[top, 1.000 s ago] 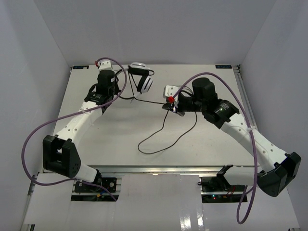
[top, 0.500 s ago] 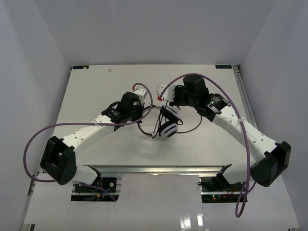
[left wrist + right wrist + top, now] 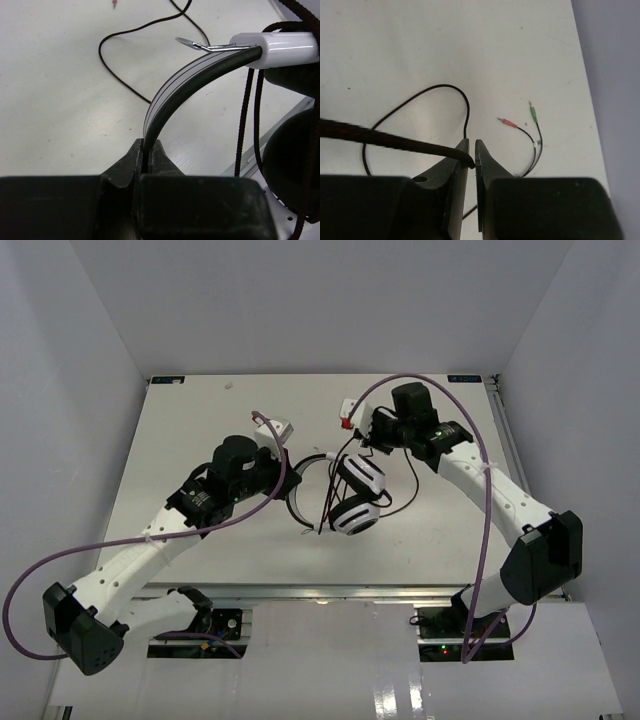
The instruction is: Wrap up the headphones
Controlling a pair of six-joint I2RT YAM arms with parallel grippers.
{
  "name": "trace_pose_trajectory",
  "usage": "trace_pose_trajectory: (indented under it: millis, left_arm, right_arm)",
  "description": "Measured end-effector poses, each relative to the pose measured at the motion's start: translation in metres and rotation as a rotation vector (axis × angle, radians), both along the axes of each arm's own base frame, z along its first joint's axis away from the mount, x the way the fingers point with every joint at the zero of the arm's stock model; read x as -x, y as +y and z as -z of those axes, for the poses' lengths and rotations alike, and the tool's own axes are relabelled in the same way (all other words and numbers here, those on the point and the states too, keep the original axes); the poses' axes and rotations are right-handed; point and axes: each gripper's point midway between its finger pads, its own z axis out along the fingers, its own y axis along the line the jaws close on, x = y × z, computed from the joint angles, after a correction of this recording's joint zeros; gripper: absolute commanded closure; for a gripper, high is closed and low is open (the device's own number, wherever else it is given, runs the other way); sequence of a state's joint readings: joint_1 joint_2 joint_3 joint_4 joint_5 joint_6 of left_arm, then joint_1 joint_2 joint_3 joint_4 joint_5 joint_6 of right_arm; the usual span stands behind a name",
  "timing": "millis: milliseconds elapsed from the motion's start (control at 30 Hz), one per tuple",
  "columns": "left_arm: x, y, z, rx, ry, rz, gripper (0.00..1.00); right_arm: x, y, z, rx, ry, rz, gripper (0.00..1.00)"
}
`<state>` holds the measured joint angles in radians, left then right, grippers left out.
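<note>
The headphones (image 3: pixel 355 498) are held above the middle of the table, white ringed earcups to the right, black headband (image 3: pixel 296 502) to the left. My left gripper (image 3: pixel 288 480) is shut on the headband (image 3: pixel 190 75); the white slider (image 3: pixel 275 47) and a dark earcup (image 3: pixel 295 160) show beyond it. My right gripper (image 3: pixel 358 437) is just behind the earcups, opening slightly, with the thin black cable (image 3: pixel 370 135) at its fingertips. Cable strands hang across the earcups (image 3: pixel 250 115). More cable lies looped on the table (image 3: pixel 445 90), ending in a red plug (image 3: pixel 507 121) and a green plug (image 3: pixel 533 112).
White table (image 3: pixel 200 430) with a raised metal rim at the near edge (image 3: pixel 330 588). Grey walls close in the left, back and right sides. Thick purple robot cables (image 3: pixel 480 490) arc over both arms.
The headphones were carried from the back of the table to the middle. In the last half second my right gripper drew back with the cable and my left arm swung nearer.
</note>
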<state>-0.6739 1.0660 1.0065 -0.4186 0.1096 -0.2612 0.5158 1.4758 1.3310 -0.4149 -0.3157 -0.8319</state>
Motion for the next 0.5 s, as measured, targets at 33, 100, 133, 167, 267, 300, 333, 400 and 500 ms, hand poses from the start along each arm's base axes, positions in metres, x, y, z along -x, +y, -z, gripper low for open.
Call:
trace_pose_trajectory:
  millis: [33,100,133,167,267,300,333,400,500]
  left_arm:
    - [0.001,-0.001,-0.006,0.016,-0.004,0.005,1.0]
    - [0.002,-0.005,-0.021,0.048,-0.018,0.015,1.0]
    - [0.002,-0.007,-0.03,0.066,-0.027,0.019,1.0]
    - [0.002,-0.009,-0.039,0.085,-0.037,0.023,1.0]
    - [0.001,-0.016,-0.07,0.156,-0.072,0.039,1.0]
    - [0.001,-0.019,-0.082,0.18,-0.087,0.044,1.0]
    - [-0.001,-0.022,-0.095,0.205,-0.106,0.051,1.0]
    - [-0.004,-0.028,-0.12,0.254,-0.139,0.062,1.0]
    - [-0.009,-0.037,-0.153,0.317,-0.181,0.08,1.0]
  right_arm:
    - [0.001,-0.001,0.0,-0.036,0.029,-0.013,0.82]
    - [0.01,0.006,-0.003,-0.115,0.092,-0.065,0.81]
    - [0.019,0.013,-0.004,-0.162,0.132,-0.113,0.81]
    - [0.03,0.022,-0.004,-0.209,0.176,-0.167,0.8]
    - [0.066,0.046,-0.004,-0.359,0.342,-0.308,0.77]
    - [0.077,0.052,-0.002,-0.4,0.41,-0.341,0.76]
    - [0.086,0.056,0.0,-0.433,0.467,-0.37,0.75]
    - [0.098,0.063,0.001,-0.485,0.558,-0.412,0.7]
    - [0.11,0.071,-0.005,-0.542,0.646,-0.464,0.66]
